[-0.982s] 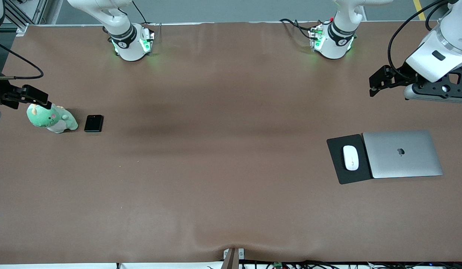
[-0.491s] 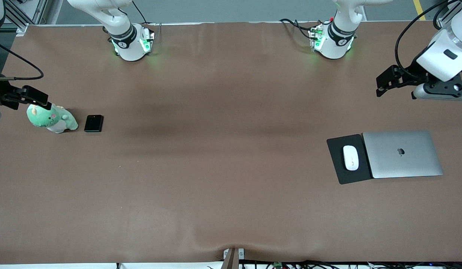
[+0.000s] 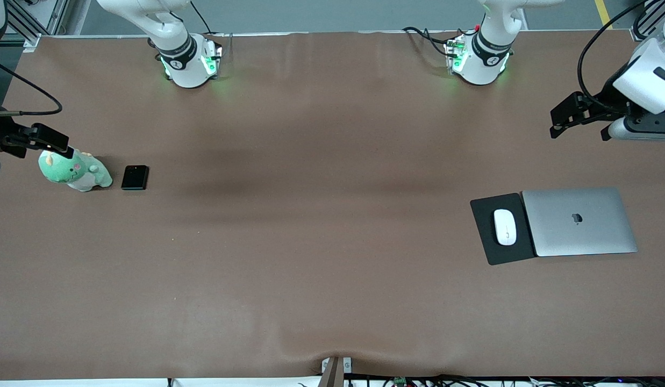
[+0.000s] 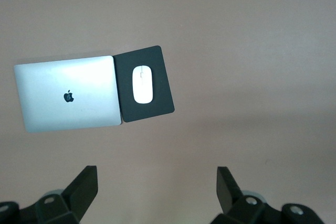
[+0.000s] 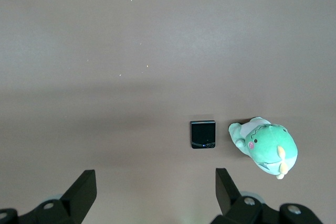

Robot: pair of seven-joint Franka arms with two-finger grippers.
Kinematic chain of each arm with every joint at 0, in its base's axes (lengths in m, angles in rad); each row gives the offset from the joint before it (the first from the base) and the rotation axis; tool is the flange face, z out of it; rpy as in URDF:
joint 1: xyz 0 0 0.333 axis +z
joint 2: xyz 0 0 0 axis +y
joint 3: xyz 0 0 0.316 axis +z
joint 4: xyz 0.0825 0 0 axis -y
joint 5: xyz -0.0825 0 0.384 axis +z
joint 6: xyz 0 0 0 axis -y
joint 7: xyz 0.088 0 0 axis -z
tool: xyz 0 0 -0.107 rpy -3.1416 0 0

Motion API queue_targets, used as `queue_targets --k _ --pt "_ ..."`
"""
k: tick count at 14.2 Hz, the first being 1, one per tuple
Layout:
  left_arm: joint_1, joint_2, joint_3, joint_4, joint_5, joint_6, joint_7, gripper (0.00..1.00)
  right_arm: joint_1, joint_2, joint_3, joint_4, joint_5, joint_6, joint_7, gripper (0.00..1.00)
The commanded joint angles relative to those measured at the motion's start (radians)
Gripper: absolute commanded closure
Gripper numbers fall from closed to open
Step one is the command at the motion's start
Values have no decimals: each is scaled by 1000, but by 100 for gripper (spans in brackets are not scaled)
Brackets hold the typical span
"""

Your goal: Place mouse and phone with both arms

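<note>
Brown cloth covers the whole bench, which fills nearly all of the front view. Two white jointed arms with black bands rise from green-lit bases along the top edge of that frame; the left arm's base shows at upper right, the right arm's base at upper left.

A closed silver laptop lies flat at the frame's middle right, toward the left arm's end of the bench. A flat black mouse pad touches the laptop's edge and lies slightly skewed to it. The small white oval mouse rests on that pad, just beside the laptop.

At the frame's middle left, toward the right arm's end, sits a green plush toy with a pale belly. The small black, nearly square glossy phone lies flat on the cloth just beside the toy, not touching it.

The left tool hangs in the air at the right edge of the front view, over bare cloth; its fingers stand wide apart with nothing between them. The right tool is at the left edge, up in the air; its fingers are likewise spread wide and carry nothing.
</note>
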Motion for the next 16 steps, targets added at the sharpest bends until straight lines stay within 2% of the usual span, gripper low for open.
queue_targets --k 1,5,8,16 --pt "3 -22 14 -14 -8 -6 18 0 -4 -11 2 -5 -11 4 12 0" --pt "-26 -12 51 8 -9 -9 20 0 -4 -11 0 -5 -11 7 11 0" --pt "-86 -15 100 12 -9 -28 17 0 -4 -11 0 -5 -11 7 11 0" --pt "-74 -9 97 12 -8 -23 18 0 -4 -11 0 -5 -9 5 11 0"
